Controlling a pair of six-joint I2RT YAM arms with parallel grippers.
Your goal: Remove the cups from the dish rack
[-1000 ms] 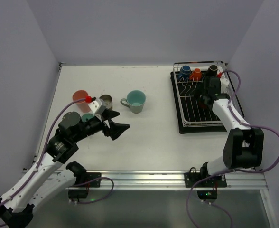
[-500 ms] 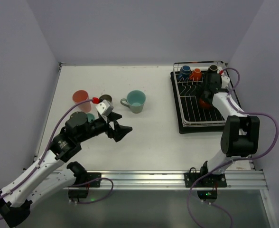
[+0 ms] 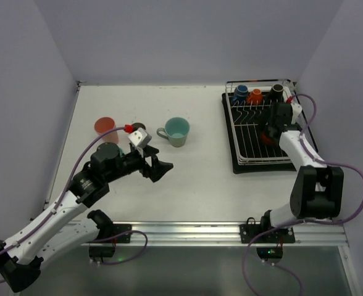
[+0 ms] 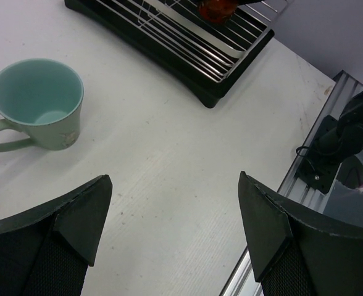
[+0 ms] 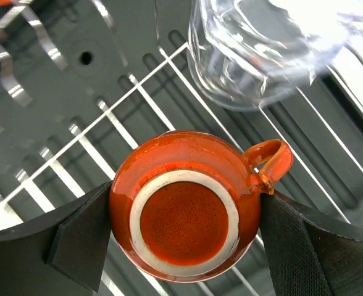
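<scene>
The silver wire dish rack [image 3: 255,154] stands on its black tray at the far right. My right gripper [image 3: 269,132] is inside it, shut on an upside-down orange-red handled cup [image 5: 184,228], with one finger on each side. A clear glass [image 5: 262,49] lies on the wires just beyond. Blue [image 3: 240,92], orange [image 3: 254,95] and black [image 3: 276,90] cups sit at the rack's far end. A salmon tumbler [image 3: 104,125] and a teal mug [image 3: 176,131] stand on the table. My left gripper [image 3: 160,169] is open and empty, well above the table in front of the teal mug [image 4: 36,102].
My left arm covers the spot by the tumbler where smaller cups stood. The rack's near corner [image 4: 187,55] shows in the left wrist view. An aluminium rail [image 3: 231,231] runs along the table's near edge, and purple walls close in the sides.
My right gripper has closed on the orange-red cup. My left gripper has come down a little, staying open.
</scene>
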